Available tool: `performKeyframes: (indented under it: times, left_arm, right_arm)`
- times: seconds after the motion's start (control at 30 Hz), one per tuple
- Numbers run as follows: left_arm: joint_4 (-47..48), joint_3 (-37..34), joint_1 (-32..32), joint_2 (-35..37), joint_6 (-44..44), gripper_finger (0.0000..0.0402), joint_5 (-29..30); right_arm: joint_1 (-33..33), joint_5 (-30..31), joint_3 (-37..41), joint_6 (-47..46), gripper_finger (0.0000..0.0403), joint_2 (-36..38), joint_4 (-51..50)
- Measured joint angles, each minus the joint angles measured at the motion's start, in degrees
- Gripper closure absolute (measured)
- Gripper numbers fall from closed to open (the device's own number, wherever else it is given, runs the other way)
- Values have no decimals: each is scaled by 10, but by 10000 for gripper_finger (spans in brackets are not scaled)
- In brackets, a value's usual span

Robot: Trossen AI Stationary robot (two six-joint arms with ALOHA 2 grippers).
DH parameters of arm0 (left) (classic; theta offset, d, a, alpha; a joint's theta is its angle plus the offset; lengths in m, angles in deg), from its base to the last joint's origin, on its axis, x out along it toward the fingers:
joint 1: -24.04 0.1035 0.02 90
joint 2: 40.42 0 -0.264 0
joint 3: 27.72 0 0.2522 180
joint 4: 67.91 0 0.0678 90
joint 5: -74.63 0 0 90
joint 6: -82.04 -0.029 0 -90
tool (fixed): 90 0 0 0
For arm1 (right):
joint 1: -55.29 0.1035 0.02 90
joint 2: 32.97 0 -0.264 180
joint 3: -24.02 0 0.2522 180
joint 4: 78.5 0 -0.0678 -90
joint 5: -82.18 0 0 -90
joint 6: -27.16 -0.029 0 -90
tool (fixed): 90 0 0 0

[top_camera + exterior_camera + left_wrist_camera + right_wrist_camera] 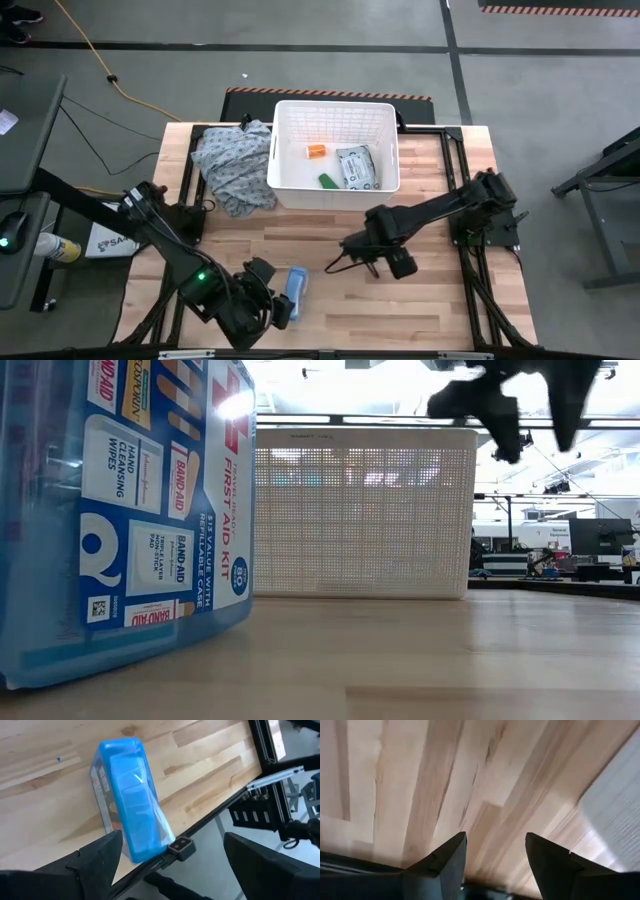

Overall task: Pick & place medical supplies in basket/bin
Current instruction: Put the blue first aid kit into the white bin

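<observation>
The blue first-aid box [297, 285] stands on a long narrow edge on the wood near the table's near edge; its labelled face [150, 510] fills the left of the low view. My left gripper [281, 306] is open above and near-left of it. In the left wrist view its fingers [172, 839] stand wide apart, with the box's end [142, 845] close beside one of them. My right gripper [350, 252] hangs open above bare wood, right of the box and in front of the white basket [290, 140]. An orange item [316, 151], a green item [327, 181] and a grey-white packet [357, 167] lie in the basket. My left gripper comes slanting down from the near-left. I cannot tell whether the finger nearest the blue box touches it. The other finger is well clear of it.
A grey-blue patterned cloth heap [235, 165] lies against the basket's left wall. A small camera mount [181, 847] sits on the table's near edge next to the box. The basket's slatted wall [360, 510] rises behind the bare wood [420, 785] under my right gripper [495, 851].
</observation>
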Motion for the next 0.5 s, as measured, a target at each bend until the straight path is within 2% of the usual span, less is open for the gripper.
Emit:
performKeyframes:
  times: [0.23,0.5]
  left_arm:
    - [-4,0,28,0,-1,21,-15]
    - [8,0,63,-11,-21,21,-70]
  right_arm:
    - [1,-21,132,-88,206,95,74]
    - [1,-53,220,-169,205,203,175]
